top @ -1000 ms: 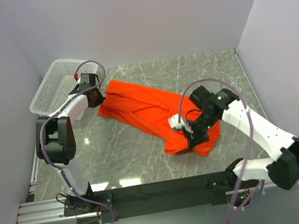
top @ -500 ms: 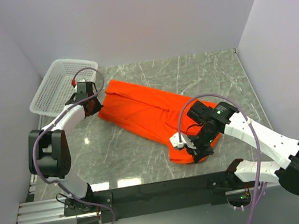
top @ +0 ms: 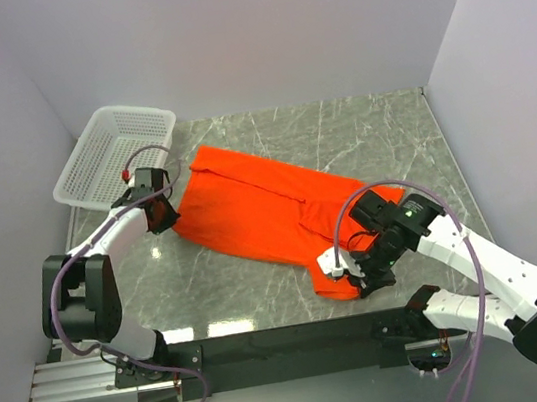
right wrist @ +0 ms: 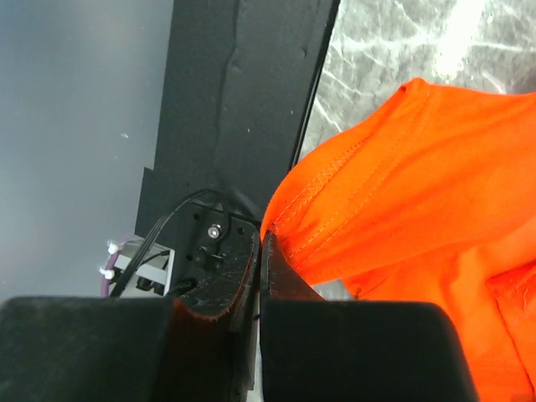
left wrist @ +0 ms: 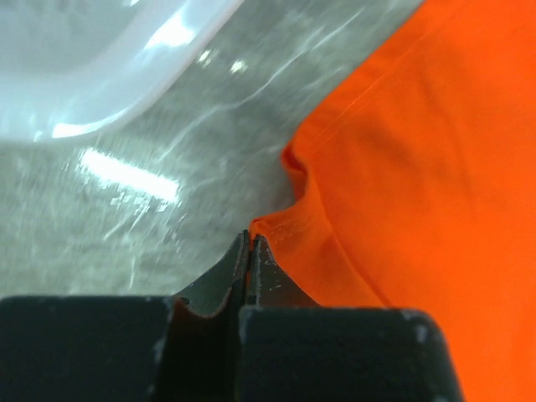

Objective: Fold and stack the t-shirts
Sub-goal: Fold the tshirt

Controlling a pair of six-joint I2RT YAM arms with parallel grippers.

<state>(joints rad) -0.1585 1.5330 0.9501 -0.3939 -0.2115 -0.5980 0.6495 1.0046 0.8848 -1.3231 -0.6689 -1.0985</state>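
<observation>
Pinching t-shirt (top: 250, 209) edges, left pincer (top: 164, 216) clenched beside white basket (top: 116, 158), right pincer (top: 357, 276) clenched near black rail (top: 290, 341)

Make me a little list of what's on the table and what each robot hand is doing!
Table: grey, marble-look top
T-shirt: one, plain orange-red, stretched slantwise across the middle between both grippers
Basket: white plastic mesh, far left corner, not touching the cloth
Left gripper: shut, pinching the cloth's edge on the side nearest the basket
Right gripper: shut, pinching the stitched hem near the table's front edge
</observation>
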